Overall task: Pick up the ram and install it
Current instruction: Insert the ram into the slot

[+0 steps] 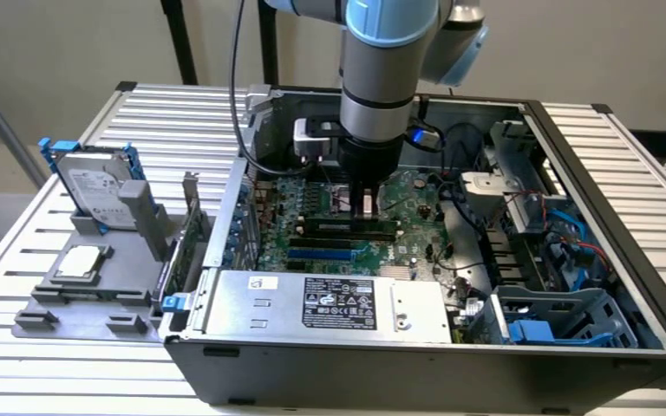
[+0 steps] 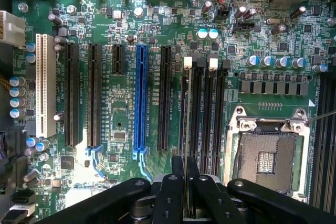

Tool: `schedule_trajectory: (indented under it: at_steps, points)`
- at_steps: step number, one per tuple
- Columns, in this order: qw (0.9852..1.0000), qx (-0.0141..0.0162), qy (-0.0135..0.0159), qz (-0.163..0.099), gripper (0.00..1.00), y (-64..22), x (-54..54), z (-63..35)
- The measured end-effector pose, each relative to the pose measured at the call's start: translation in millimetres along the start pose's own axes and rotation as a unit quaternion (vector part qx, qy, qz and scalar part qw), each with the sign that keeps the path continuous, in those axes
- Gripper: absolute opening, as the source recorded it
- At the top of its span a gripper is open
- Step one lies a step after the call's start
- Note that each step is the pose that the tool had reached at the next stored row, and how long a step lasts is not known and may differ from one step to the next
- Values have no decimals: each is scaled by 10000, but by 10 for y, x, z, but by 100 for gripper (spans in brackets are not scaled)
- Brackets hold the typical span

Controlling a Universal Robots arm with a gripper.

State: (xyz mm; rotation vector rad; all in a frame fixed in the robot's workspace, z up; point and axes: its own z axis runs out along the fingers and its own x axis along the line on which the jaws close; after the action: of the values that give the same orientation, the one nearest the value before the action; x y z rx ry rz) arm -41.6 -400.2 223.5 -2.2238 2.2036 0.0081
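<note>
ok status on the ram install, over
Fingers shut on the ram, held edge-on. Ram poised over the memory slots beside the CPU socket, not visibly seated. Nothing blocking the slots.

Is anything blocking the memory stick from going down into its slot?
Nothing visible does. The gripper holds the ram edge-on right above the black memory slots beside the empty processor socket; the slot beneath looks bare.

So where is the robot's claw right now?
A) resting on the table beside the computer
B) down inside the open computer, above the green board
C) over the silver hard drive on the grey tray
B: the gripper is down inside the computer case, just over the motherboard and its black memory slots.
</note>
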Motion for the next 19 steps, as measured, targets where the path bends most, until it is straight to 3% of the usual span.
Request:
schedule_trajectory:
  at_steps: [16, 17, 19]
  points:
    - [10000, -1, 1, -1, 15, 3, 1, 59]
    - [10000, 0, 0, -1, 22, 2, 1, 59]
    - [10000, 1, -4, -1, 22, 2, 0, 30]
